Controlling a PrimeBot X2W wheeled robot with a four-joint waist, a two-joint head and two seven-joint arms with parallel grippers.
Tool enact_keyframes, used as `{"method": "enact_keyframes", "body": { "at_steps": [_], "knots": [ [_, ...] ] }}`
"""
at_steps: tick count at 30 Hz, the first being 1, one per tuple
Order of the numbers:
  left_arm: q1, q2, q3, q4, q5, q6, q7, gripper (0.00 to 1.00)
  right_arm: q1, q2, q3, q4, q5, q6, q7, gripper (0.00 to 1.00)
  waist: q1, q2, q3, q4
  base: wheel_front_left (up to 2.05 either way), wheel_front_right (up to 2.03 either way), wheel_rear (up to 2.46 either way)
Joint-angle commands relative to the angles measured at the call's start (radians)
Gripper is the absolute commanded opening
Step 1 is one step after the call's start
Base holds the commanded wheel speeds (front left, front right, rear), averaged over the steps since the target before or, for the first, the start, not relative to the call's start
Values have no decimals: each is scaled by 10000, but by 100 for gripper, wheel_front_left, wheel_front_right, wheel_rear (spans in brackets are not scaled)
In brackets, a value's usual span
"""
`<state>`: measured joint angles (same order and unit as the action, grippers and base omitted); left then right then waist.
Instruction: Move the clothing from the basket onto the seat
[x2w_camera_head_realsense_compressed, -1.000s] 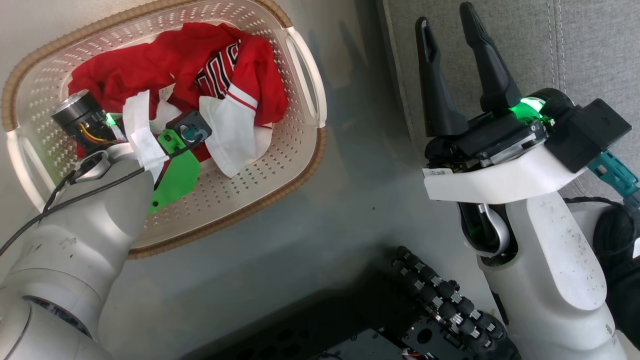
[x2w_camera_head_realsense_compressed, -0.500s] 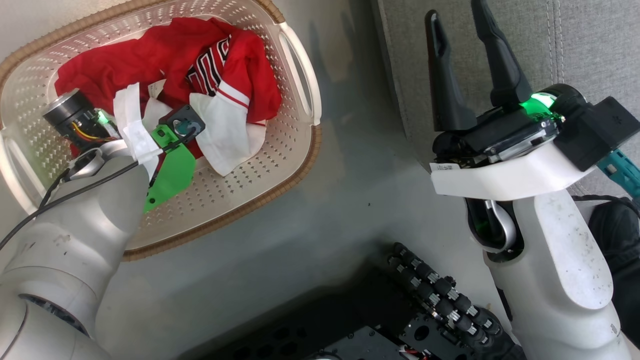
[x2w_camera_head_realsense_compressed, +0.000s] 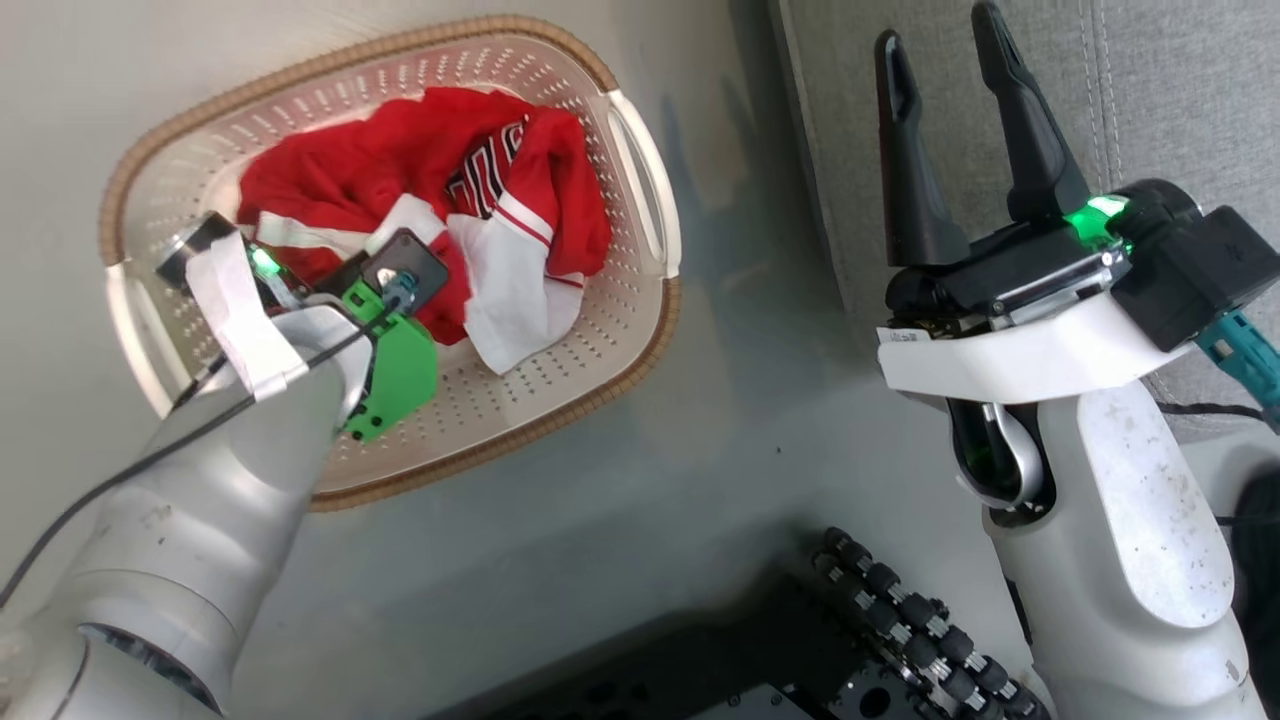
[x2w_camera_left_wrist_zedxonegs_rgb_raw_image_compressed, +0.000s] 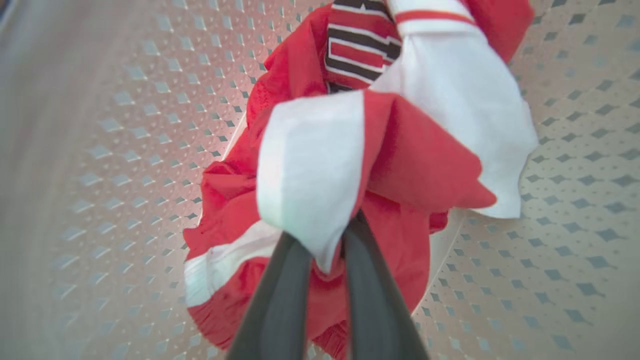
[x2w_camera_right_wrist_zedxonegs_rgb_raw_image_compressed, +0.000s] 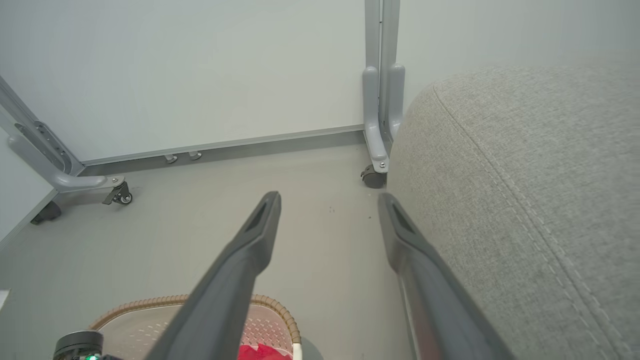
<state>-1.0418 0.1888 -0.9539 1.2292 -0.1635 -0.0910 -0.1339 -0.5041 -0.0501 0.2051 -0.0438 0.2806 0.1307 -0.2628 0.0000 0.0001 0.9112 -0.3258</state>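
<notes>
The clothing (x2w_camera_head_realsense_compressed: 420, 170), red with white panels and striped trim, lies bunched in the cream perforated basket (x2w_camera_head_realsense_compressed: 600, 330) on the floor at the upper left. My left arm (x2w_camera_head_realsense_compressed: 230, 460) reaches down into the basket. In the left wrist view my left gripper (x2w_camera_left_wrist_zedxonegs_rgb_raw_image_compressed: 325, 235) is shut on a red-and-white fold of the clothing (x2w_camera_left_wrist_zedxonegs_rgb_raw_image_compressed: 400, 165), which hangs over the basket bottom (x2w_camera_left_wrist_zedxonegs_rgb_raw_image_compressed: 575, 250). My right gripper (x2w_camera_head_realsense_compressed: 938, 28) stands open and holds nothing, its fingers up along the edge of the grey seat (x2w_camera_head_realsense_compressed: 1180, 90). The right gripper (x2w_camera_right_wrist_zedxonegs_rgb_raw_image_compressed: 330, 199) is beside the seat (x2w_camera_right_wrist_zedxonegs_rgb_raw_image_compressed: 525, 200).
Grey floor (x2w_camera_head_realsense_compressed: 620, 500) runs between the basket and the seat. My dark base (x2w_camera_head_realsense_compressed: 880, 620) is at the bottom. A pale wheeled partition with a grey leg (x2w_camera_right_wrist_zedxonegs_rgb_raw_image_compressed: 375, 145) and a castor (x2w_camera_right_wrist_zedxonegs_rgb_raw_image_compressed: 117, 195) stands behind, close to the seat's corner.
The whole head view has shifted, so the camera moved. The clothing has bunched up toward my left wrist, and its white panels have changed shape. The right gripper stays open.
</notes>
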Motion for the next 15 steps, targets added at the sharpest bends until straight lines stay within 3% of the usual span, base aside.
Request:
{"method": "enact_keyframes", "body": {
  "at_steps": [1, 10, 15],
  "knots": [
    [250, -73, 80, -92, -114, -19, -349, 0, 190, -10, -52, 79, -120, 1, -30, 100, 0, -1, -693, 511, 0, 0, 0],
    [1013, -416, 823, -869, -1071, 274, -1262, 0, 860, -18, -420, 428, -653, 1, -30, 100, 0, -1, -2174, 1439, 0, 0, 0],
    [1592, -348, 1529, -2470, -1614, 522, -1326, 0, 1202, -19, -566, 597, -940, 1, -30, 100, 0, -1, -2965, 1918, 0, 0, 0]
  ]
}}
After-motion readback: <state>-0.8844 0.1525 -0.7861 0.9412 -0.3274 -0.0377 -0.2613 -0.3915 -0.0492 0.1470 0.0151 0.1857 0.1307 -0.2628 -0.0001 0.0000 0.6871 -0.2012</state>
